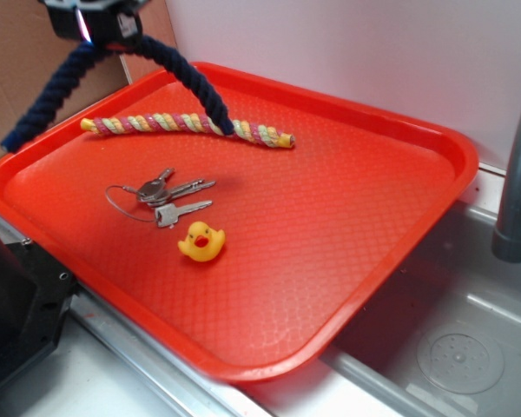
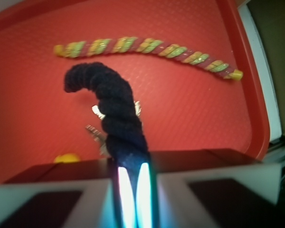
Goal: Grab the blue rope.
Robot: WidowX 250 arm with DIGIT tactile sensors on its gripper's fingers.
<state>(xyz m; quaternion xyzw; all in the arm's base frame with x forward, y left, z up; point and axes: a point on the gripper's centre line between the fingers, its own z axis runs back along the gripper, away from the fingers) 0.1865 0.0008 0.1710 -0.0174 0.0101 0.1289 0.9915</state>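
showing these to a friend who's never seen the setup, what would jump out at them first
The blue rope catches the eye first: it hangs draped from the pincer at the top left of the exterior view, both ends drooping over the red tray. Beneath it the multicoloured rope lies flat near the tray's far side. Closer to the middle sit a bunch of keys and a small yellow rubber duck.

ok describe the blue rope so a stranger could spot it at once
Find the red tray by the sink. At its far-left corner the gripper holds the blue rope up, both ends drooping. It is thick and dark navy, unlike the thin striped rope lying flat on the tray.
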